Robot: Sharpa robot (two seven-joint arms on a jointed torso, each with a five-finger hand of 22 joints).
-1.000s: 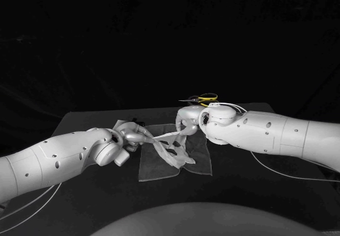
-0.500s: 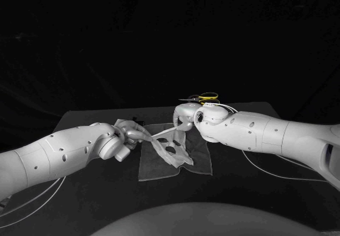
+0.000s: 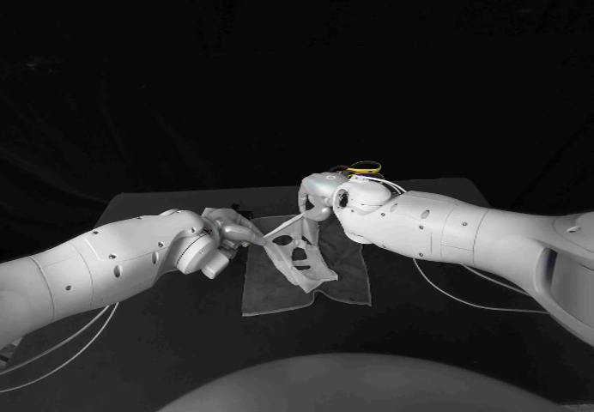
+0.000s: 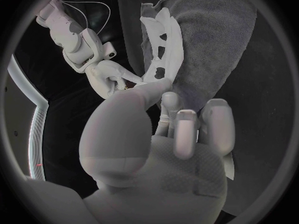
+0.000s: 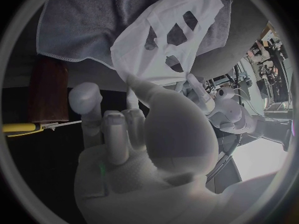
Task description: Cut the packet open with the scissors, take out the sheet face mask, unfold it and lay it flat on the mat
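1 thin white sheet mask point(image 3: 316, 257) hangs stretched between 2 robot hands, just above 1 grey mat point(image 3: 279, 296). The left hand point(image 3: 221, 240) pinches one edge and the right hand point(image 3: 319, 199) pinches the opposite edge. The mask looks light, limp and easy to tear, so its outer edges, away from the cut-outs, seem the safest hold. 1 pair of scissors point(image 3: 361, 168) lies behind the right hand.

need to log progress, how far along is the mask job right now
Done: the sheet mask is out and mostly opened, its cut-outs showing; the scissors lie set aside beyond the right hand. In hand: the left hand and the right hand each hold an edge, with the mask hanging between them over the mat. Left: lower it and lay it flat on the mat.
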